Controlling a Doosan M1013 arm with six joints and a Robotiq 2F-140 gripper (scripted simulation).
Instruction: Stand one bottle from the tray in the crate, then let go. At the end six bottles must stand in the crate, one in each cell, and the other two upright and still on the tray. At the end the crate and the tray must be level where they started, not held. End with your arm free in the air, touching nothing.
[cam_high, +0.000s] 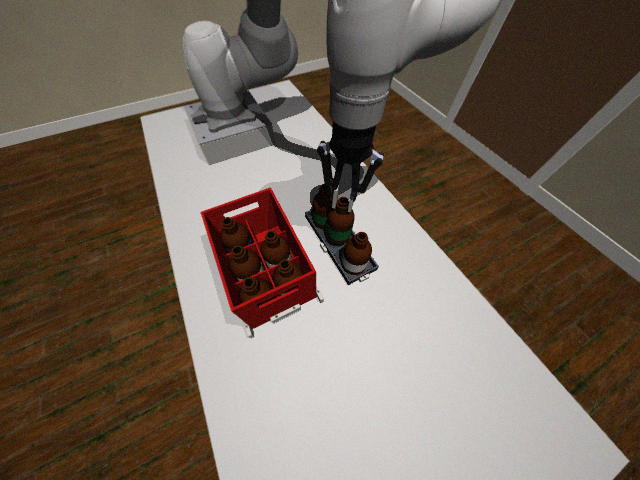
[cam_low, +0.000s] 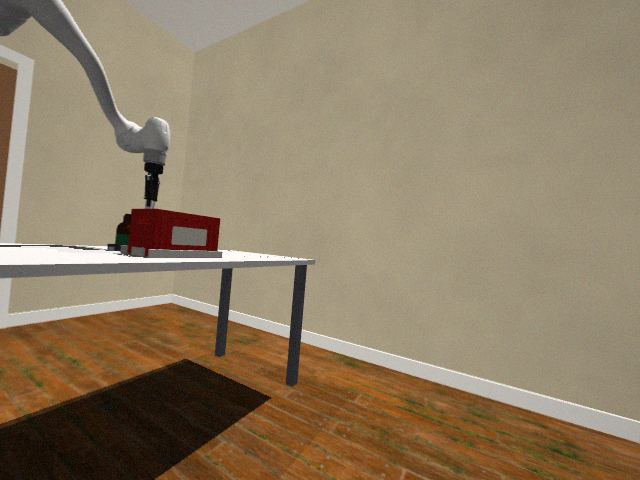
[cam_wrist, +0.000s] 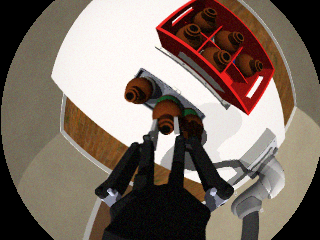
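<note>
From the top, the hand (cam_high: 342, 205) (cam_low: 149, 205) (cam_wrist: 166, 124) is clamped on the neck of the middle bottle (cam_high: 340, 221) (cam_wrist: 166, 109), at the tray (cam_high: 372, 266) (cam_wrist: 151, 77). That grip probably keeps it upright for the crate's (cam_high: 301, 296) (cam_low: 155, 229) (cam_wrist: 240, 99) one free spot.

From outside, the arm's (cam_high: 361, 62) (cam_low: 155, 135) (cam_wrist: 272, 177) end points straight down; the crate hides the bottle.

By the wrist, fingers sit on both sides of the neck, maybe so they miss its neighbours.

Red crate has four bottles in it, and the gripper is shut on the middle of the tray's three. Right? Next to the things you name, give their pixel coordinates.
Wrong count: the top and wrist views show five bottles (cam_high: 244, 263) (cam_wrist: 189, 37) in the red crate (cam_high: 258, 316) (cam_low: 155, 232) (cam_wrist: 240, 95). The gripper (cam_high: 342, 203) (cam_low: 149, 205) (cam_wrist: 166, 124) is indeed shut on the middle bottle (cam_high: 340, 221) (cam_wrist: 166, 109).
</note>
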